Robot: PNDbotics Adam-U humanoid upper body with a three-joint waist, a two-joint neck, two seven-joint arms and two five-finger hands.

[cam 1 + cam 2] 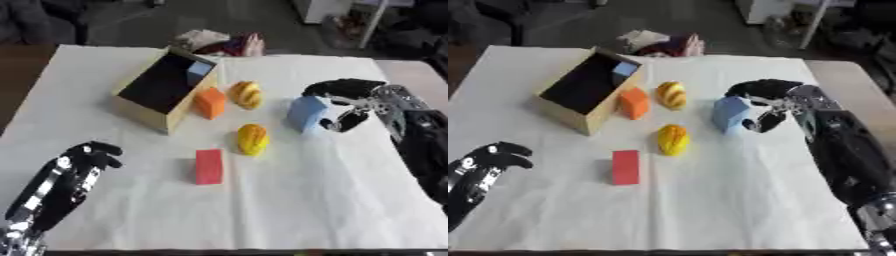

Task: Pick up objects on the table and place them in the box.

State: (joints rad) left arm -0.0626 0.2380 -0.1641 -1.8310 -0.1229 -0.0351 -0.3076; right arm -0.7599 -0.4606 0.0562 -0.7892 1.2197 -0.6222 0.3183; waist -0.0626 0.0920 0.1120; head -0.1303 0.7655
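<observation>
A wooden box [143,112] stands tilted at the back left, its dark opening facing up, with a small light-blue block [199,72] in its far corner. An orange block [210,103] lies against the box's right side. Two yellow-orange ribbed pieces lie nearby, one [247,95] right of the orange block and one [252,139] closer to me. In front of them lies a red block [208,166]. My right hand [354,92] is curled over a larger light-blue block [305,113] at mid right, fingers on top and thumb at its right side. My left hand [73,169] rests at the lower left, fingers relaxed, holding nothing.
A white cloth [306,205] covers the table. A bundle of pale and red fabric [219,42] lies just beyond the far edge behind the box. Dark floor and furniture legs lie beyond the table.
</observation>
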